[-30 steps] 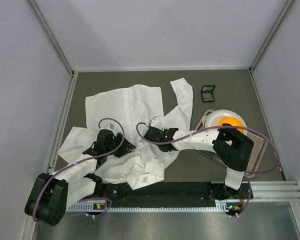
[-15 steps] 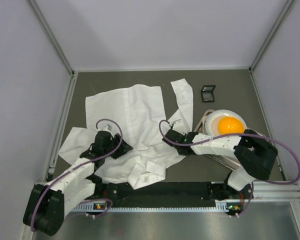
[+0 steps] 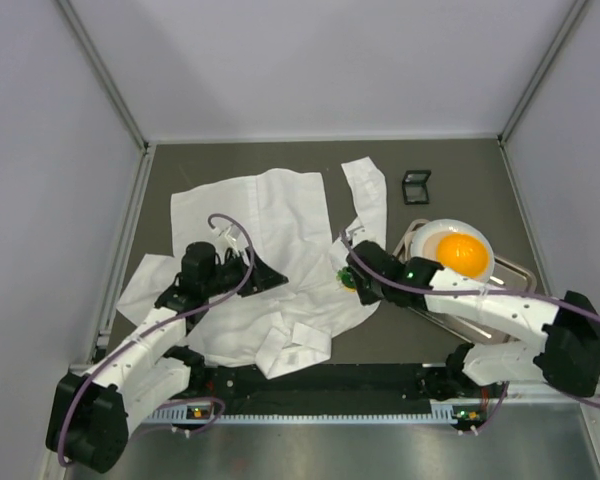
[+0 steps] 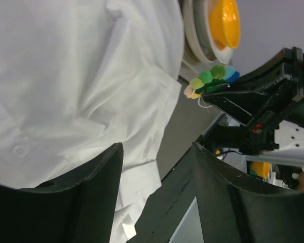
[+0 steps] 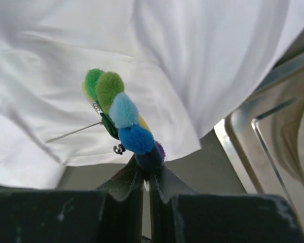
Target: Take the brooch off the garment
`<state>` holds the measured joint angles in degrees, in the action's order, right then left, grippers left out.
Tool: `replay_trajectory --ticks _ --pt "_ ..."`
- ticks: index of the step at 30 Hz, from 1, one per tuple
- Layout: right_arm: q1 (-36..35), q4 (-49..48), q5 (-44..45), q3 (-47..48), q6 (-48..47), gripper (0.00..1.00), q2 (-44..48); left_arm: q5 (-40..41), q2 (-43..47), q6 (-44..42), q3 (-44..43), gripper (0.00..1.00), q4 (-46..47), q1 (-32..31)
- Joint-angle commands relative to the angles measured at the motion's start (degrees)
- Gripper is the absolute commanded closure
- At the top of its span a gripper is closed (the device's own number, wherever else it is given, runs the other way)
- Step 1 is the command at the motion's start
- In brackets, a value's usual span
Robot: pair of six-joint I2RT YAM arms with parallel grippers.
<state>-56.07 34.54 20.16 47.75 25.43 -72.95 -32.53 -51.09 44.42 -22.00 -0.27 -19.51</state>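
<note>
Brooch (image 5: 122, 119), pinched by right end effector (image 5: 147, 177), now off garment (image 5: 192, 61); left end effector (image 4: 157, 154) wide.

Orange bowl (image 3: 459, 250) on white plate (image 3: 425, 236) on metal tray (image 3: 510, 292), small black box (image 3: 416, 186) beyond.

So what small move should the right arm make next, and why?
Probably carry the brooch sideways toward the left gripper: the right gripper pinches it, its bare pin hangs clear of the shirt, so it seems already detached.
</note>
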Motion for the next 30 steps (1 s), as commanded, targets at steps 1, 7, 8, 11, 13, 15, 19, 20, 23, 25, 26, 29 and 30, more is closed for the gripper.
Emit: replay_trajectory --ticks 1,7,8,11,13,15,19,20,23,25,26,29,30 --pt "5.6 -6.67 -19.96 3.93 -5.13 1.0 6.32 -12.36 0.12 1.7 -0.69 0.39 16.33 -0.09" --pt "12.55 -9.58 -35.97 4.38 -5.39 1.0 8.52 -15.02 -5.68 5.68 -1.37 0.4 27.61 -2.37" --pt "14.74 -10.02 -37.55 4.11 -5.57 1.0 8.7 -14.49 -6.64 5.5 -1.81 0.4 27.78 -2.9" --pt "15.38 -12.56 -46.5 2.36 -7.84 1.0 9.92 -14.49 -11.3 6.29 -3.14 0.38 31.46 -5.54" --pt "15.38 -12.57 -53.19 2.09 -9.96 1.0 10.19 -15.1 -14.64 6.99 -4.18 0.36 33.75 -7.03" --pt "15.38 -11.87 -55.57 1.56 -11.27 1.0 10.55 -16.41 -16.66 7.52 -4.46 0.34 35.69 -7.65" --pt "15.38 -10.9 -58.3 0.51 -12.07 1.0 10.11 -17.99 -16.67 7.87 -3.49 0.34 37.89 -8.18" --pt "15.47 -10.64 -58.39 -0.19 -12.16 1.0 10.02 -18.53 -15.98 8.13 -3.23 0.34 39.28 -8.18" --pt "15.38 -10.46 -59.71 -0.72 -12.6 1.0 9.49 -18.97 -13.26 7.88 -2.7 0.34 37.12 -8.18" --pt "15.29 -10.2 -60.06 -0.38 -12.77 1.0 8.96 -17.83 -12.11 5.24 -3.92 0.34 32.81 -8.18" --pt "15.38 -10.03 -59.89 0.06 -12.77 1.0 8.88 -18.09 -11.23 4.8 -4.36 0.34 31.4 -8.18" --pt "15.12 -9.06 -60.42 1.2 -13.12 1.0 7.74 -19.66 -10.61 4.97 -5.16 0.34 29.98 -8.35" --pt "14.94 -8.88 -60.42 1.47 -13.3 1.0 7.38 -20.54 -10.7 5.58 -5.33 0.34 30.68 -8.35"
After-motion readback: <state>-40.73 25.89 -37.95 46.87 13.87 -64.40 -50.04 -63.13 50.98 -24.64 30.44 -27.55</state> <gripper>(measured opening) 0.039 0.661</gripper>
